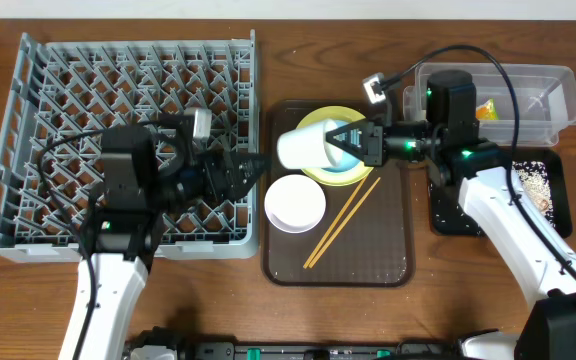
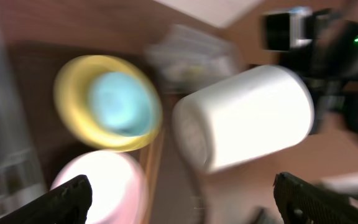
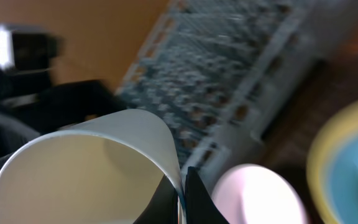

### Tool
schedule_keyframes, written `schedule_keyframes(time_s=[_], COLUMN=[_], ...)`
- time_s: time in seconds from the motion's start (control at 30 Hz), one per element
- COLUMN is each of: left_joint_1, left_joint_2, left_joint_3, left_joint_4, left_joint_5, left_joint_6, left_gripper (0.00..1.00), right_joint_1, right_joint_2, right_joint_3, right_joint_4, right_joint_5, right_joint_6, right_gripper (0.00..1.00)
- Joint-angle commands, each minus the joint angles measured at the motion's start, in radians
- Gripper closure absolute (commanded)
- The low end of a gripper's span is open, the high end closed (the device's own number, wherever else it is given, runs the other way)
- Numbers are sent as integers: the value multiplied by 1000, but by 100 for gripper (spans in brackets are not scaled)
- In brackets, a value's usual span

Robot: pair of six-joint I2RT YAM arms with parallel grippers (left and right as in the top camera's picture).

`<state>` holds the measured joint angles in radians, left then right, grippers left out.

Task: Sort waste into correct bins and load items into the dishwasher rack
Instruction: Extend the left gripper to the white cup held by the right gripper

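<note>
My right gripper [image 1: 340, 143] is shut on the rim of the small white cup [image 1: 303, 148] and holds it on its side above the yellow plate [image 1: 320, 121]; the pinched rim shows at the lower left of the right wrist view [image 3: 180, 186]. The light blue bowl [image 1: 353, 172] sits on the plate. The pinkish-white bowl [image 1: 295, 204] and the chopsticks [image 1: 343, 221] lie on the brown tray [image 1: 388, 250]. My left gripper [image 1: 253, 166] is open at the right edge of the grey dishwasher rack [image 1: 68, 90], facing the cup [image 2: 244, 115].
A clear tub [image 1: 558, 100] holding a orange-yellow wrapper [image 1: 485, 110] and white paper stands at the back right. A black tray [image 1: 558, 175] with rice-like scraps lies in front of it. Cables run over both arms.
</note>
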<state>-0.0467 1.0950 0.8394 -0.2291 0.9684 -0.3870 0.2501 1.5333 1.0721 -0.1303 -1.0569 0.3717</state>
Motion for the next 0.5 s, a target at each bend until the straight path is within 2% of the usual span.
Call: schedule_keyframes(time_s=[0.0, 0.13, 0.47], left_joint_1=[4, 4, -9], left_joint_2=[46, 97, 113], left_joint_3=[19, 19, 19], left_joint_4=[75, 187, 312], left_joint_5=[271, 346, 349], left_joint_6=[-149, -285, -504], left_gripper=[6, 7, 9], right_joint_1=[29, 40, 60], right_joint_2=[5, 5, 5], right_joint_3=[11, 11, 11], right_joint_4=[68, 138, 183], right_joint_5=[-165, -179, -178], right_joint_6=[79, 117, 141], right_gripper=[99, 99, 99])
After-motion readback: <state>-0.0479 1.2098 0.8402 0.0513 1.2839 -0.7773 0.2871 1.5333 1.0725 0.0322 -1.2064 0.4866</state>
